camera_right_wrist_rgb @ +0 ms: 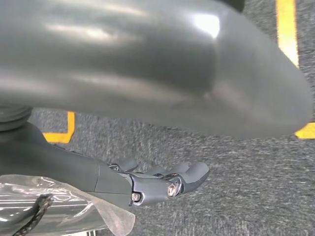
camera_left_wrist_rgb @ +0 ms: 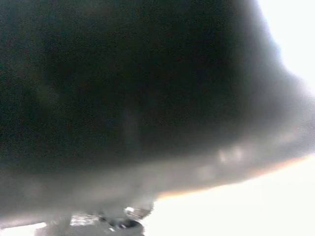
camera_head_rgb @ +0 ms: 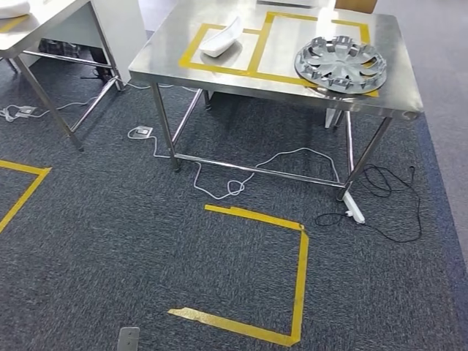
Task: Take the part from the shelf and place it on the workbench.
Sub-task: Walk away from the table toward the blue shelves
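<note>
Grey carpet [camera_head_rgb: 110,241] stretches to the desk [camera_head_rgb: 165,58]. My right hand [camera_right_wrist_rgb: 163,184] lies beside a large grey part [camera_right_wrist_rgb: 148,64]; grip unclear. It could slip while walking.

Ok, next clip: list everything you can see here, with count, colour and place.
workbench: one, steel, ahead, yellow tape boxes on its top
curved part: one, white, in the left tape box on the workbench
wheel cover: one, silver, on the right end of the workbench
second table: one, steel, far left
floor tape: two outlines, yellow, on the dark carpet
cables: several, white and black, on the carpet under and beside the workbench
large smooth part: one, grey, close by the right hand; held or not, cannot tell
right hand: one, dark grey, fingers stretched out above the carpet
</note>
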Robot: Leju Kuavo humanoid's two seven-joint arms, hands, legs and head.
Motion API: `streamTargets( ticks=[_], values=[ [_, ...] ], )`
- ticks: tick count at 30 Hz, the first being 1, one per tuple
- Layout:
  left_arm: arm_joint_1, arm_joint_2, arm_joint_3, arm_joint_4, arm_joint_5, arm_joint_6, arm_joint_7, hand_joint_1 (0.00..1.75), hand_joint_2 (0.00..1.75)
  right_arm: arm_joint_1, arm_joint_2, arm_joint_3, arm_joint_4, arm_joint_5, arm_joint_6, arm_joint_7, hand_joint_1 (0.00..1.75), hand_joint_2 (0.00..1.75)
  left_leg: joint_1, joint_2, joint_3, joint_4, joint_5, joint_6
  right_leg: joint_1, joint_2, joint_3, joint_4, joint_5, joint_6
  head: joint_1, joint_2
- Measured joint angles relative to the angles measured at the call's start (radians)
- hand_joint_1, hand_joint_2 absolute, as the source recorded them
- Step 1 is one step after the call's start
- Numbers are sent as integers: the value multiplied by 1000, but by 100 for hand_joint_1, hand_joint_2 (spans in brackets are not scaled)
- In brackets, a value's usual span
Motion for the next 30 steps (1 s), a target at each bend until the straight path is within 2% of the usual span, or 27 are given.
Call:
streamTargets(
  ticks=[1,2,3,4,5,6,7,8,9,10,11,13,14,15,16,17,18,19,20,21,22,23,24,26,28,29,30],
  values=[
    [1,-1,8,0,2,-1,0,0,0,-1,-1,0,0,1,1,-1,0,0,-2,-11,-20,0,16,-1,1,2,22,-2,28,-5,0,0],
    [1,-1,14,-1,3,-1,0,0,0,-1,-2,0,0,2,2,-2,0,0,-4,-23,-40,1,33,-3,1,8,60,-36,64,-12,0,0],
    [1,-2,19,-1,4,-1,0,0,0,-2,-2,0,0,3,3,-3,0,0,-6,-36,-57,1,49,-5,2,24,111,-97,88,-20,-1,0],
    [0,-4,22,-2,5,-1,0,0,0,-3,-3,0,0,5,3,-5,0,0,-8,-48,-72,2,64,-8,2,45,171,-178,90,-29,-1,0],
    [-1,-6,26,-3,6,-1,-1,0,0,-3,-3,0,0,8,4,-7,0,0,-10,-59,-83,2,79,-12,3,64,217,-250,77,-33,-2,0],
    [-1,-7,31,-4,7,0,-3,0,0,-4,-3,0,0,14,6,-10,0,0,-10,-69,-88,-1,94,-17,4,77,247,-304,60,-37,-2,0],
    [1,-8,37,-6,8,0,-5,0,0,-4,-3,0,0,21,7,-13,0,0,-10,-80,-92,-5,107,-24,6,76,259,-334,50,-39,-1,0],
    [4,-8,44,-6,9,0,-8,0,0,-2,-3,0,0,28,9,-16,0,0,-8,-90,-94,-11,121,-30,6,65,253,-340,54,-41,-1,0],
    [8,-9,51,-7,10,0,-12,0,0,-1,-3,1,0,36,11,-18,0,0,-7,-90,-97,-13,121,-36,5,51,247,-341,63,-47,0,0],
    [13,-9,58,-7,12,0,-15,0,0,1,-2,1,0,42,12,-18,0,0,-6,-79,-103,0,99,-41,4,37,240,-342,74,-54,-3,0],
    [16,-9,63,-7,14,0,-17,0,0,4,-2,1,0,48,12,-19,0,0,-5,-59,-112,33,55,-45,2,22,231,-344,84,-59,-8,0],
    [18,-9,73,-8,15,-1,-24,0,0,11,-2,1,0,58,13,-18,0,0,-1,-16,-134,155,-60,-55,3,-11,210,-343,102,-64,-16,0],
    [17,-8,77,-8,14,-1,-28,0,0,14,-2,1,0,63,13,-17,0,0,3,-5,-143,222,-92,-61,3,-28,199,-341,110,-63,-17,0],
    [17,-8,82,-9,13,-1,-30,0,0,15,-2,1,0,68,13,-17,0,0,7,0,-143,272,-96,-66,3,-45,188,-339,116,-60,-16,0],
    [19,-9,87,-9,13,-2,-32,0,0,15,-2,1,0,73,13,-16,0,0,12,5,-132,295,-77,-71,2,-61,176,-335,121,-57,-17,0],
    [20,-9,91,-10,13,-1,-31,0,0,14,-2,1,0,76,12,-16,0,0,16,12,-103,281,-48,-74,1,-77,167,-331,124,-54,-17,0],
    [22,-9,95,-10,11,-1,-30,0,0,12,-2,2,1,78,9,-17,0,0,18,25,-59,235,-25,-76,0,-91,161,-325,126,-50,-17,0],
    [22,-10,99,-11,8,1,-27,0,0,9,0,2,1,78,2,-17,0,0,18,50,-6,167,-19,-76,1,-104,154,-319,127,-46,-17,0],
    [21,-11,104,-12,5,4,-22,0,0,5,3,2,2,78,-6,-18,0,0,15,72,40,101,-28,-70,3,-115,151,-313,127,-41,-17,0],
    [19,-13,108,-14,0,6,-17,0,0,-1,6,2,2,76,-16,-18,0,0,12,88,71,51,-43,-62,5,-126,151,-308,127,-35,-17,0],
    [17,-15,112,-15,-4,8,-11,0,0,-8,10,2,4,75,-23,-17,0,0,8,94,85,20,-59,-51,7,-137,149,-304,129,-29,-17,0],
    [16,-18,115,-16,-9,10,-5,0,0,-15,12,2,5,73,-26,-14,0,0,7,85,84,7,-66,-39,8,-148,150,-300,130,-23,-16,0],
    [17,-22,117,-16,-15,12,0,0,0,-20,13,2,6,71,-27,-11,0,0,9,74,81,0,-67,-29,7,-144,146,-295,128,-17,-16,0],
    [18,-27,119,-17,-30,12,8,0,0,-29,13,2,10,65,-27,-5,0,0,13,51,73,-9,-59,-14,2,-89,120,-246,92,-6,-14,0],
    [14,-30,120,-17,-45,9,14,0,0,-35,12,2,14,56,-26,-1,0,0,12,27,61,-10,-48,-4,-2,-20,61,-120,24,0,-13,0],
    [11,-30,120,-17,-53,7,16,0,0,-38,10,2,17,50,-25,1,0,0,10,13,54,-9,-43,-2,-2,-7,30,-52,-2,1,-13,0],
    [10,-30,120,-17,-62,6,19,0,0,-41,9,2,20,43,-24,2,0,0,8,-1,49,-9,-38,-1,-2,-1,10,-9,-11,1,-13,0]
  ],
)
